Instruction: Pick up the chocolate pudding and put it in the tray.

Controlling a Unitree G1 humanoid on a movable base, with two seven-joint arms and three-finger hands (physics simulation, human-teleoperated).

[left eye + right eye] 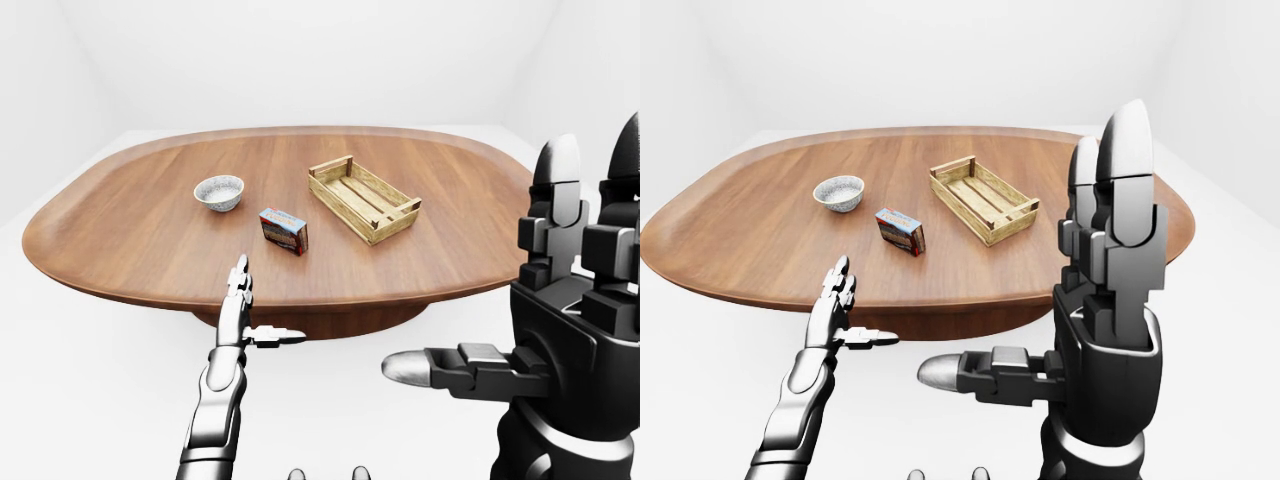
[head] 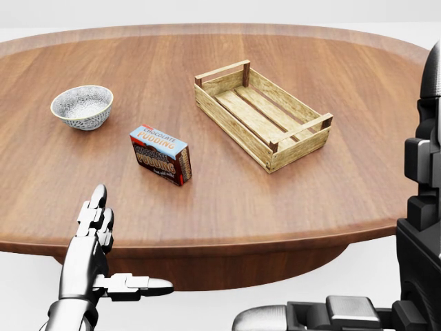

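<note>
Box (image 2: 160,154) labelled "CHOCOLATE PUDDING" stands beside the tray (image 2: 262,114); both hands splayed, empty.

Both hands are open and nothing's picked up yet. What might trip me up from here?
1. The right hand sits close to the cameras and hides the table's right side in the head view, so reaching that way is partly blind.
2. The pudding box stands upright; a nudge from the left hand may topple it.
3. The bowl sits near the box.

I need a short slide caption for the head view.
Pudding box between bowl and empty crate; both hands open, off the table.
</note>
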